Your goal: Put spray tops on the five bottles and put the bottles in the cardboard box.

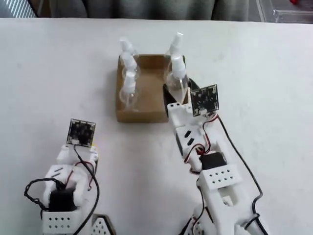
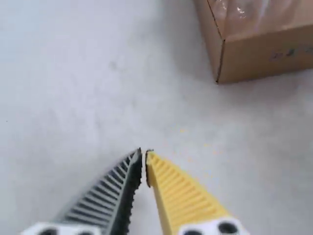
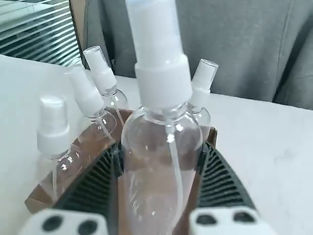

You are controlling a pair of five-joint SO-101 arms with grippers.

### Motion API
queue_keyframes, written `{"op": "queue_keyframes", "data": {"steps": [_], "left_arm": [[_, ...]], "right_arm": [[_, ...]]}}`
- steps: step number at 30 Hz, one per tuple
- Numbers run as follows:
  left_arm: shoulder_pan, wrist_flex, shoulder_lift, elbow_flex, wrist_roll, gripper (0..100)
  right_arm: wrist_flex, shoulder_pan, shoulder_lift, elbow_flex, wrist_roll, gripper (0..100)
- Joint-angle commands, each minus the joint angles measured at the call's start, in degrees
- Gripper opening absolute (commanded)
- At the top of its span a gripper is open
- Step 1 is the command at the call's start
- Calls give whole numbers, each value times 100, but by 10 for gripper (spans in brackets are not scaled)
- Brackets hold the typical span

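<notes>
- The held bottle, spray top on, stands upright within the box at its near right side. It looks like the last one to go in, but I cannot see whether it touches the box floor.
- The right end effector is clamped on its body, low enough to leave the top free.
- A far bottle sits behind it and three bottles line the box's left wall, all with tops on.
- The left end effector, tips together and empty, sits over the tabletop off the box's near left corner, probably to stay clear.
</notes>
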Motion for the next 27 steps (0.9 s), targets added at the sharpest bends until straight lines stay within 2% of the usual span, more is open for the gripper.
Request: {"op": "queue_keyframes", "data": {"steps": [1, 16, 27], "left_arm": [[-66, 26, -13, -18, -44, 20], [-66, 26, -13, -18, -44, 20], [-66, 26, -13, -18, -44, 20]], "right_arm": [[-611, 31, 330, -220, 114, 15], [-2958, 189, 3064, -738, 114, 15], [-3749, 189, 3969, -738, 123, 15]]}}
